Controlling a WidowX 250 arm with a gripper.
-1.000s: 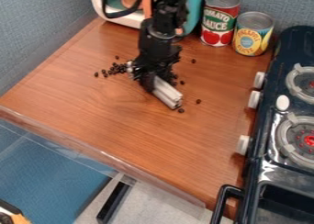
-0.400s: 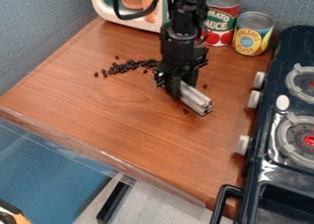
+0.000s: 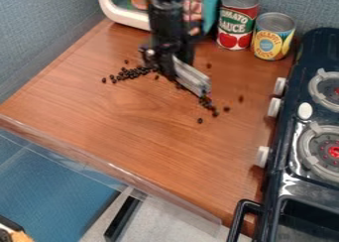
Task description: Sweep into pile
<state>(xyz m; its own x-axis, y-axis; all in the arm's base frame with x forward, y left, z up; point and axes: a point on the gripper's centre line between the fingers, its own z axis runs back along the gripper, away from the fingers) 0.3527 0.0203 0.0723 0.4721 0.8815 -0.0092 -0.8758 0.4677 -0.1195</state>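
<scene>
Jaws of the black two-finger gripper pinch a long silvery bar, presumably because its flat side sweeps wider. Small round black beads trail across the brown wooden bench, some farther from the dark, boxy stove than the bar, others nearer.

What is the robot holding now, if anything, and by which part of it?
A pale grey bar is held in the black hand, near its upper end; the exact contact is hidden.
</scene>
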